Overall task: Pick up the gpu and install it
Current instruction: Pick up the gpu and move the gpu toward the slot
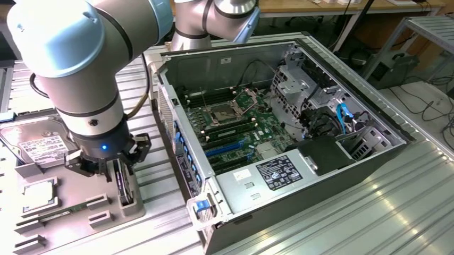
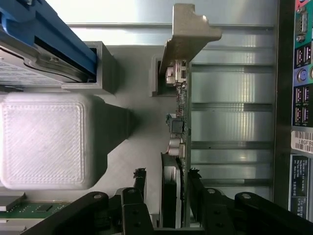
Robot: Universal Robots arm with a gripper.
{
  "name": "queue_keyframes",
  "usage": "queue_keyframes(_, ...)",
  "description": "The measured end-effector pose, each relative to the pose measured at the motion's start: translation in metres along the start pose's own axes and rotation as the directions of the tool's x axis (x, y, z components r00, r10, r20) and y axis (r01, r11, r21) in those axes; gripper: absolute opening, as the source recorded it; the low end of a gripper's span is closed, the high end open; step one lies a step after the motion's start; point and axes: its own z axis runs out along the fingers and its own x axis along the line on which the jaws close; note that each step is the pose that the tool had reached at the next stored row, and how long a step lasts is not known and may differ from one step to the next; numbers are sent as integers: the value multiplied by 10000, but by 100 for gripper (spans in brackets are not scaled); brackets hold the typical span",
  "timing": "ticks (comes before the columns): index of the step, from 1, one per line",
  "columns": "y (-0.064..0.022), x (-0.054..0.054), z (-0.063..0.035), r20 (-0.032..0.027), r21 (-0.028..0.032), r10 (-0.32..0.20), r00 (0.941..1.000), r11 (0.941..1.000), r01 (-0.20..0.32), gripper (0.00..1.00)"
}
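The wrist view shows the end effector (image 2: pixel 167 172) partly open, its fingers (image 2: pixel 141 185) straddling the gpu's (image 2: pixel 180 98) edge.

Little can be read. On the rear panel of the computer case (image 2: pixel 285 73), beside its port cluster, a white sticker (image 2: pixel 301 142) carries dark sideways characters that seem to begin 18GF; the rest is cut off. A blue label (image 2: pixel 299 188) touching that sticker has pale lines too small to read. Inside the case, a black label (image 1: pixel 284 172) on the grey power supply box shows white print and small symbols, none legible. Outside the case, to the exterior view's left, the white label (image 1: pixel 37 147) on the hard drive and any marks on the gpu (image 2: pixel 178 112) are too fine to read.
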Motion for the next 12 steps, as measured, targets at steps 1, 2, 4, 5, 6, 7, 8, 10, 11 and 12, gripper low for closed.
queue_keyframes(1, 0, 0, 0, 0, 0, 0, 10000, 10000, 0, 46)
queue_keyframes(2, -1, -2, 1, 0, 0, -3, 10000, 10000, 3, 46)
queue_keyframes(4, -1, -16, 1, 0, -1, -3, 10000, 10000, 3, 44)
queue_keyframes(5, -1, -23, 2, 1, -2, -2, 10000, 10000, 2, 37)
queue_keyframes(6, -1, -25, 3, 1, -1, -2, 10000, 10000, 2, 37)
queue_keyframes(7, -1, -25, 3, 1, -1, -1, 10000, 10000, 1, 37)
queue_keyframes(8, -1, -25, 2, 0, -1, -1, 10000, 10000, 1, 37)
queue_keyframes(10, -1, -26, 2, 0, -1, -2, 10000, 10000, 2, 37)
queue_keyframes(11, -1, -26, 2, 0, 0, -2, 10000, 10000, 2, 36)
queue_keyframes(12, -1, -26, 2, 0, 0, -2, 10000, 10000, 2, 36)
